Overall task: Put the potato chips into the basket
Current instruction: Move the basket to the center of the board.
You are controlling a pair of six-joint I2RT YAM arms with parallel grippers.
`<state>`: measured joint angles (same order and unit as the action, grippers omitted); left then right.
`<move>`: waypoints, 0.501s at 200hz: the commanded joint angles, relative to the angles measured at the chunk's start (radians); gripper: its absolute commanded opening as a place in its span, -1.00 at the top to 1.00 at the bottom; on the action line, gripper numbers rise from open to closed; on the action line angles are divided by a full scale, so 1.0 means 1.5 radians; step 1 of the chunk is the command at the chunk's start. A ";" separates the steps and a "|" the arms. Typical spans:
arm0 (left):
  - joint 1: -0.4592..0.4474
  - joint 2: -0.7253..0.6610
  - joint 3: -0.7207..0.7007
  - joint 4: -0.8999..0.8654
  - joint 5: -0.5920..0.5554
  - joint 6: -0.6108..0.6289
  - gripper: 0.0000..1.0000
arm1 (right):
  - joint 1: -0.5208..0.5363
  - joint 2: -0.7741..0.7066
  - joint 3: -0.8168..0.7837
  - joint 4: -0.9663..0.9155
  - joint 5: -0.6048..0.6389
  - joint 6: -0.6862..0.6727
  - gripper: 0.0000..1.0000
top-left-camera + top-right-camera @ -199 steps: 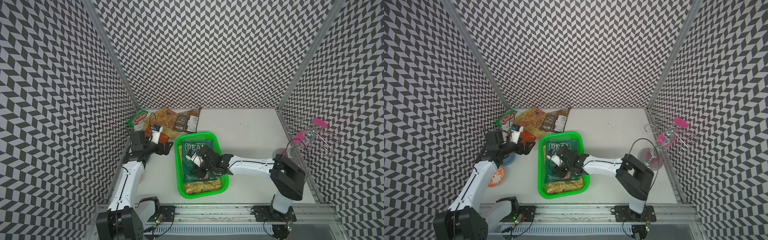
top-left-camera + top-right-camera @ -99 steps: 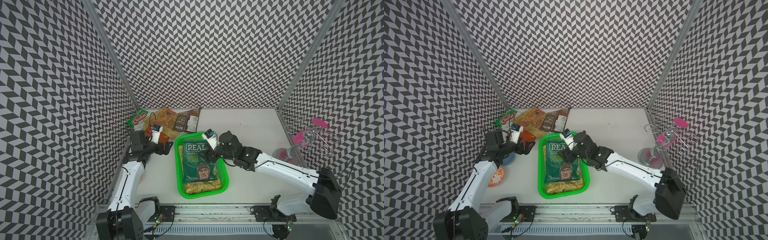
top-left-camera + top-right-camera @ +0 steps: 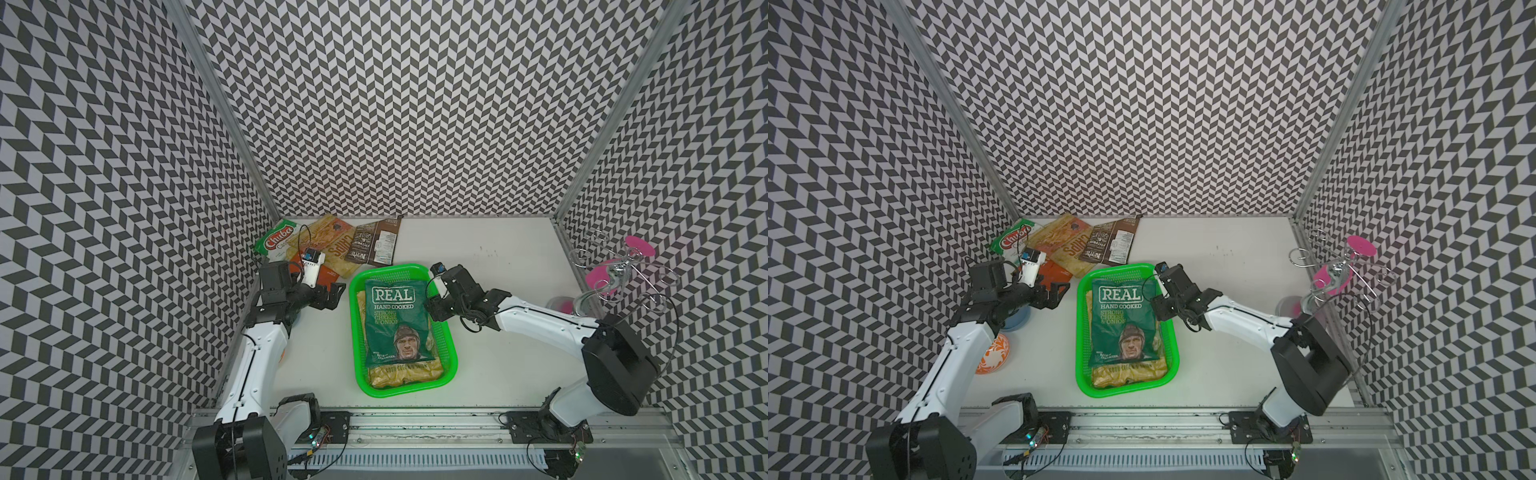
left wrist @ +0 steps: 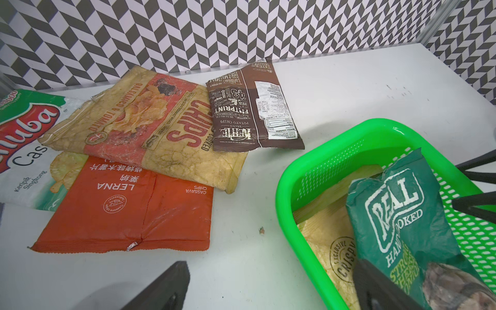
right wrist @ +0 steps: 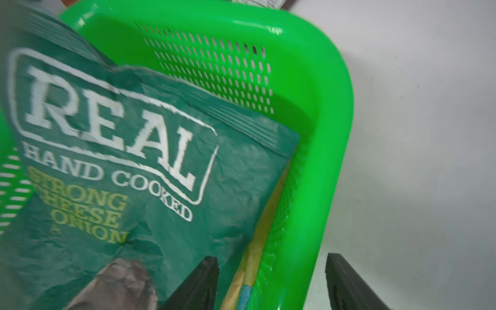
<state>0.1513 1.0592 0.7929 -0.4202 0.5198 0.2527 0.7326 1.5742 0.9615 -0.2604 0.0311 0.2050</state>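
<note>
Two bags lie stacked in the green basket, which sits on the white surface between my arms: a tan bag underneath, its near end showing at the basket's near wall, and the dark green REAL bag flat on top of it, face up. Beside my left arm, near the front, are an orange-patterned bowl and, just beyond it, a blue bowl, partly hidden under the arm. My right claw hangs at the basket's right rim, next to the top corner of the REAL bag; in the right wrist view it stands apart and holds nothing, one finger over the bag and the other outside the rim above bare surface. My left claw is spread wide and empty, just beside the basket's far left corner and pointing toward it. Beyond it, in the far left corner of the surface, the remaining chips lie in an overlapping pile: an orange bag nearest, a tan CHIPS bag lapping over its far edge, a brown Kettle bag lapping over the CHIPS bag's right side, and a green-and-white Chuba bag against the left wall. Well apart, at the right wall, stands a pink-and-wire rack.
</note>
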 commanded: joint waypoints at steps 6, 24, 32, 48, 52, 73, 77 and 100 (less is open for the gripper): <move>0.004 -0.011 -0.005 0.007 0.002 0.005 -0.99 | 0.002 0.023 -0.005 0.051 0.030 0.013 -0.16; 0.004 -0.008 -0.005 0.007 0.001 0.005 -0.99 | 0.000 0.027 -0.011 0.059 0.045 0.023 0.21; 0.004 -0.007 -0.005 0.007 0.001 0.005 -0.99 | -0.001 0.021 -0.015 0.061 0.049 0.026 0.27; 0.004 -0.007 -0.006 0.010 -0.002 0.005 -0.98 | -0.003 0.002 -0.025 0.067 0.107 0.049 0.69; 0.004 -0.007 -0.006 0.010 -0.004 0.004 -0.98 | -0.004 -0.004 -0.029 0.067 0.115 0.054 0.72; 0.004 0.000 -0.004 0.011 -0.004 0.008 -0.98 | -0.021 -0.035 -0.046 0.058 0.134 0.071 0.84; 0.004 0.002 -0.004 0.010 -0.002 0.012 -0.98 | -0.023 -0.039 -0.047 0.054 0.141 0.075 0.89; -0.009 0.017 0.004 0.004 0.028 0.046 -0.99 | -0.037 -0.065 -0.067 0.048 0.149 0.079 0.94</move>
<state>0.1513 1.0645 0.7929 -0.4202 0.5224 0.2722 0.7097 1.5391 0.8825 -0.2024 0.1425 0.3180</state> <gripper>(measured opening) 0.993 0.181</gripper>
